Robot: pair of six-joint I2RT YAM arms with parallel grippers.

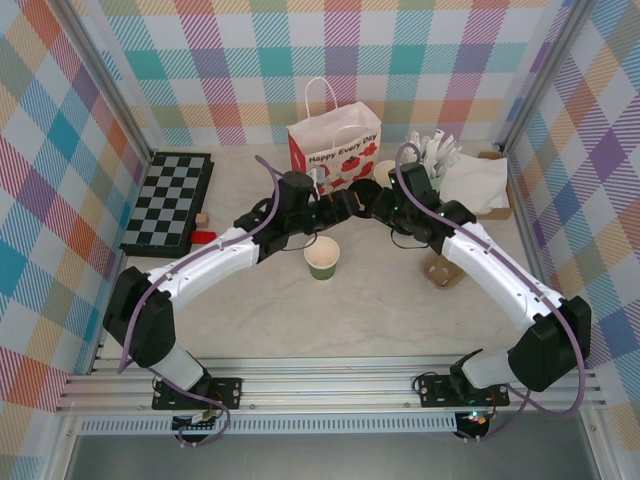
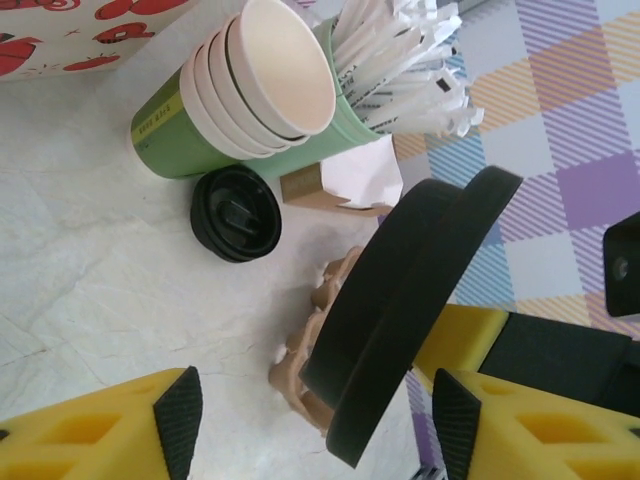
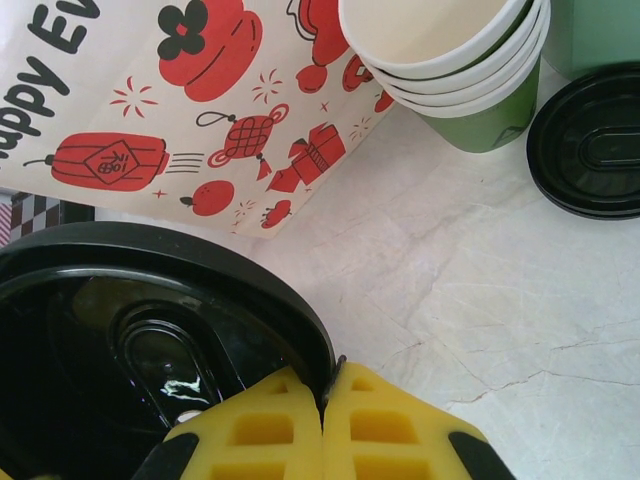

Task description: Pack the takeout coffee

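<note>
Arms angled inward, meeting before paper bag (image 1: pixel 335 150), right claw (image 3: pixel 322 388) pinching black lid (image 3: pixel 150 320) by its rim, left claw (image 2: pixel 316 412) wide either side of that lid, overhead view adding lidless green cup (image 1: pixel 322 258) on table (image 1: pixel 250 320).

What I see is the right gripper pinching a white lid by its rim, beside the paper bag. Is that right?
Not quite: the lid is black, not white. In the right wrist view the right gripper pinches a black lid by its rim, beside the paper bag.
</note>
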